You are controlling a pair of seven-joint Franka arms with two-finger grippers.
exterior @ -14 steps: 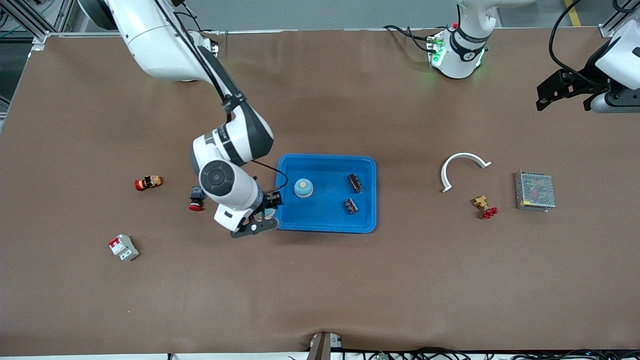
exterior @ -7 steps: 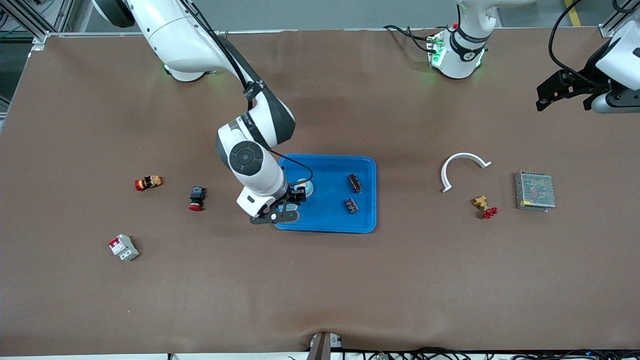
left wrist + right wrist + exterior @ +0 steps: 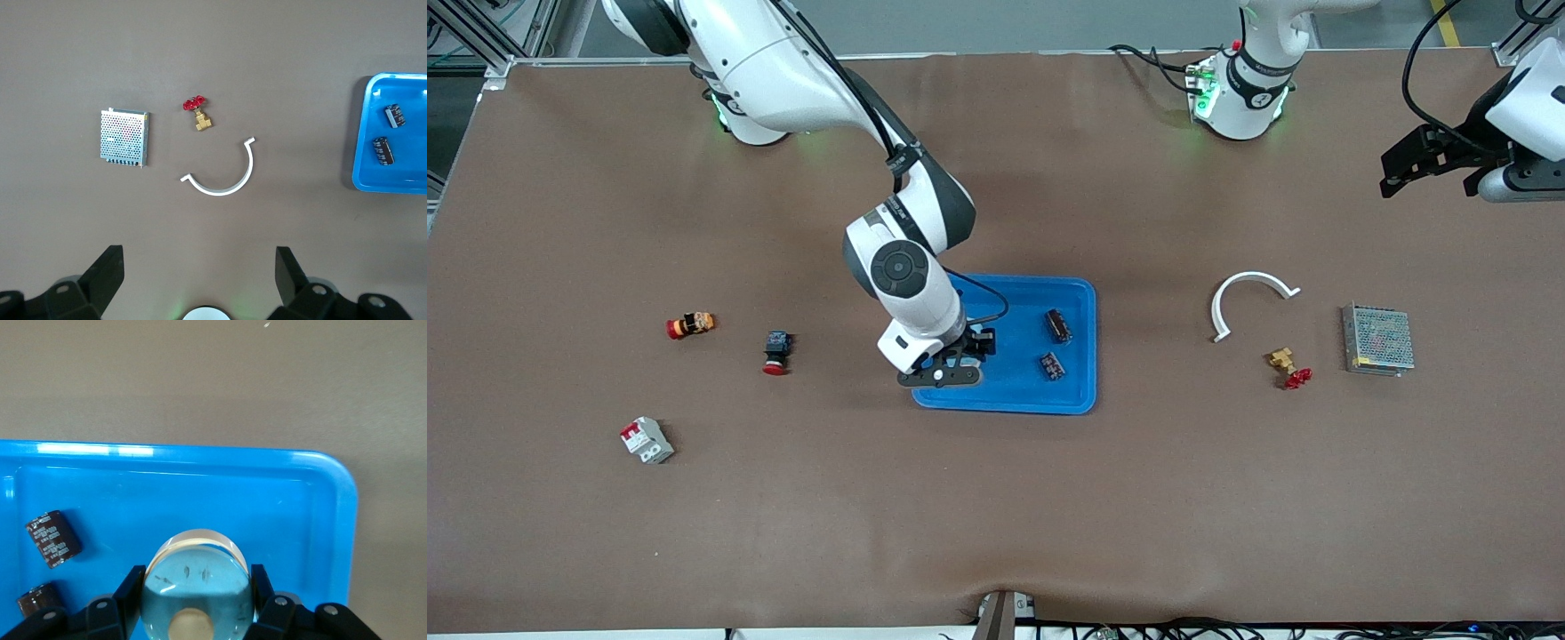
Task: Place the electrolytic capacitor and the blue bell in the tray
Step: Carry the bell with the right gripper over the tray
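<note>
While right gripper hangs over tray, fingers pinching bell; risks noted near to far. Bell: held above tray floor at right arm's end; high release could let it roll or tip toward rim. Capacitors: two lie in tray toward left arm's end, well apart from bell; knock unlikely. Left gripper: waits over table edge at left arm's end, fingers spread, holding nothing.
</note>
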